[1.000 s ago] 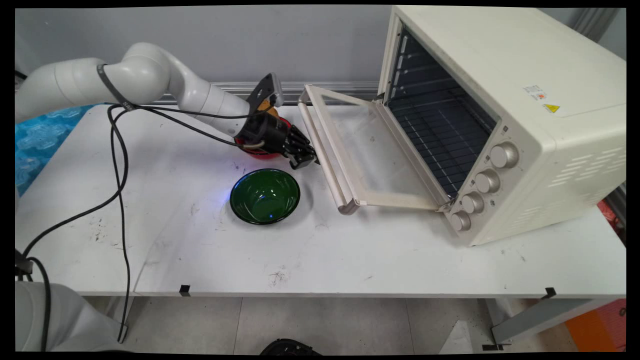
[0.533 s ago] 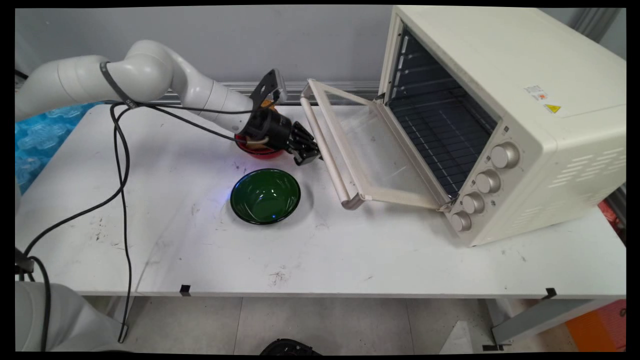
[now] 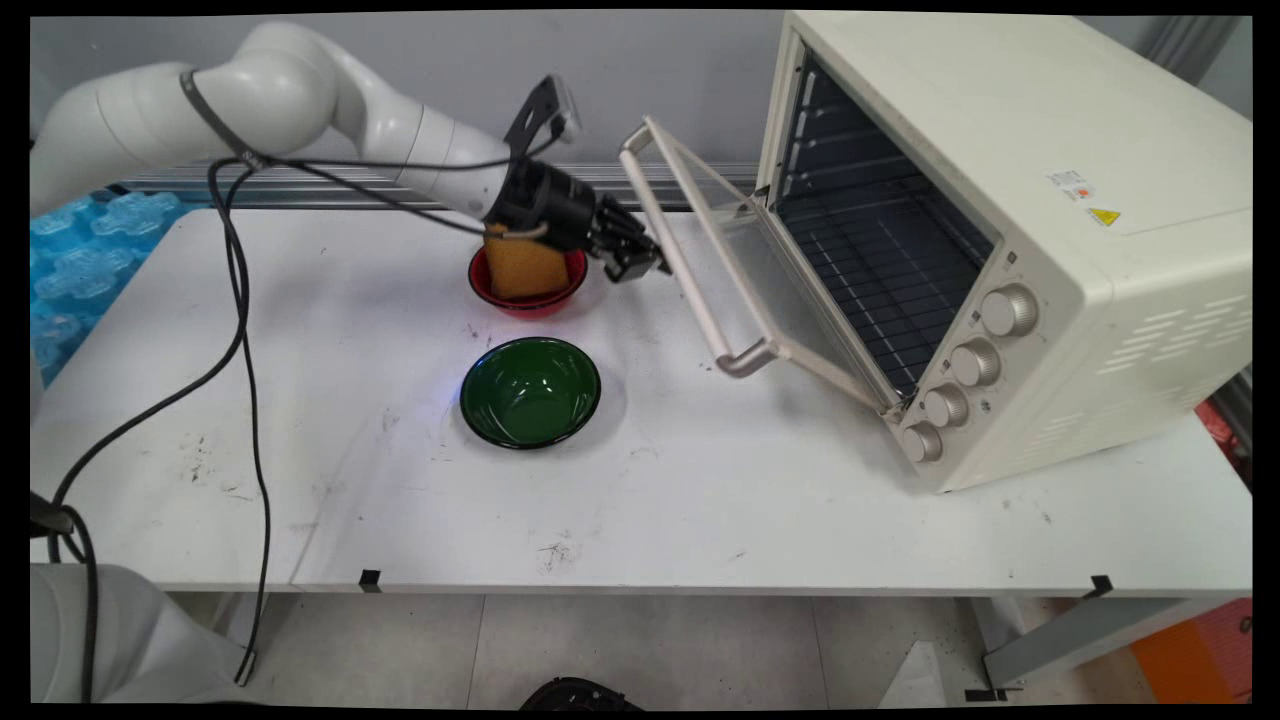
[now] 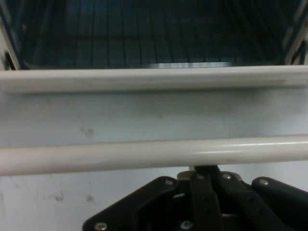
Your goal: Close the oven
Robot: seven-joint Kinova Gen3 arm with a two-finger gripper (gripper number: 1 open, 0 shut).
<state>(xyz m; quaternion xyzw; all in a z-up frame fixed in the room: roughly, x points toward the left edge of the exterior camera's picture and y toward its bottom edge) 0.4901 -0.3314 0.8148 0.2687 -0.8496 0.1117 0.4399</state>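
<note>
Black two-finger claw [image 3: 640, 262] fingers together, pressed under cream oven door's bar handle [image 3: 690, 275] | door half-raised, frame centre | red bowl [image 3: 528, 288] beside.

The black two-finger gripper [image 3: 640, 262] sits against the cream bar handle [image 3: 684, 262] of the toaster oven's glass door [image 3: 760, 290], which stands half raised. Its fingers are closed together. Behind the gripper, just beside it, a red bowl [image 3: 528, 296] holds a yellow sponge block [image 3: 524, 266]. Below the gripper, nearer the camera, a dark green glass bowl [image 3: 530, 392] rests on the white table [image 3: 700, 500]. Beyond the door lies the cream toaster oven [image 3: 1010, 240].
</note>
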